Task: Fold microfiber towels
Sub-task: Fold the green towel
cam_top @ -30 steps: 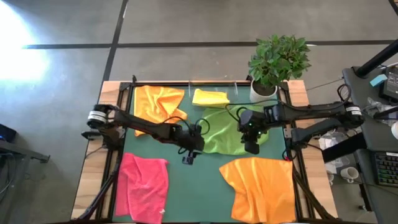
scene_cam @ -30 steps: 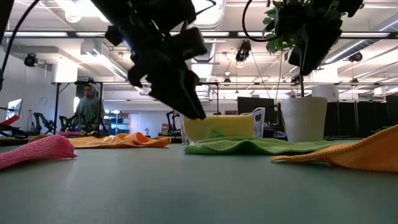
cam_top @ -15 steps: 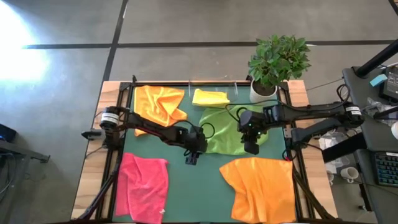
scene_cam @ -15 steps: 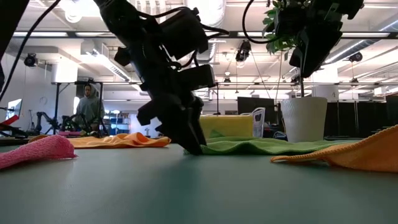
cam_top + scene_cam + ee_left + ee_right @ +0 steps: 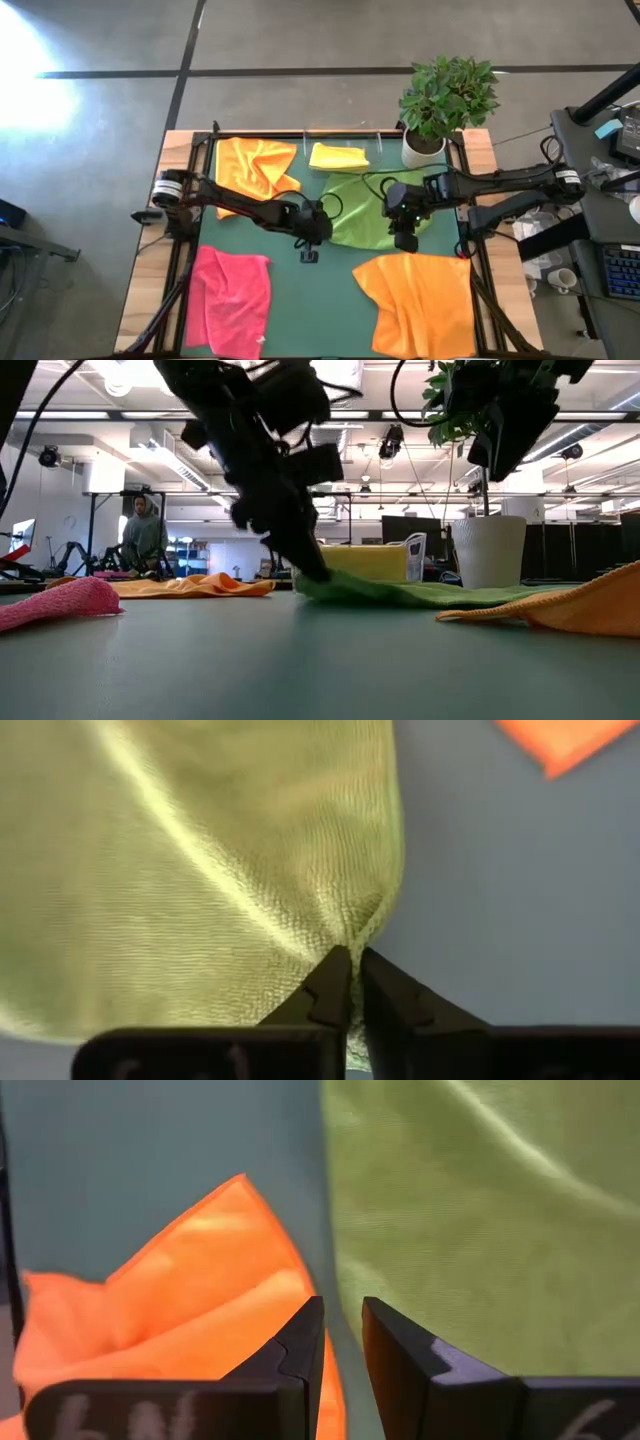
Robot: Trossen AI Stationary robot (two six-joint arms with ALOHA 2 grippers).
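Note:
A lime green towel (image 5: pixel 368 215) lies spread on the green table mat (image 5: pixel 320 300) at mid table. My left gripper (image 5: pixel 318 238) is shut on its near left corner; in the low view that corner (image 5: pixel 312 582) sits a little above the mat. My right gripper (image 5: pixel 405 240) hangs above the towel's near right part, fingers (image 5: pixel 300 1335) slightly apart with nothing between them. Around it lie an orange towel (image 5: pixel 255 165) at the far left, a folded yellow towel (image 5: pixel 338 156), a pink towel (image 5: pixel 230 300) at the near left and another orange towel (image 5: pixel 420 300) at the near right. My left gripper pinches the lime green towel's edge (image 5: pixel 352 935) between its two fingertips, at the near left corner. The cloth puckers where the fingers meet it. The fingers slant down from the table's left. The corner is raised slightly while the remainder lies flat on the mat.
A potted plant (image 5: pixel 445 100) in a white pot stands at the far right corner. A person (image 5: pixel 145 535) shows far off in the room behind the table. Bare mat (image 5: pixel 320 290) lies between the pink towel and the near orange one.
My left gripper has come down to the mat at the lime green towel's near left corner, shut on the edge and raised it a little. The other parts of the towel have stayed flat.

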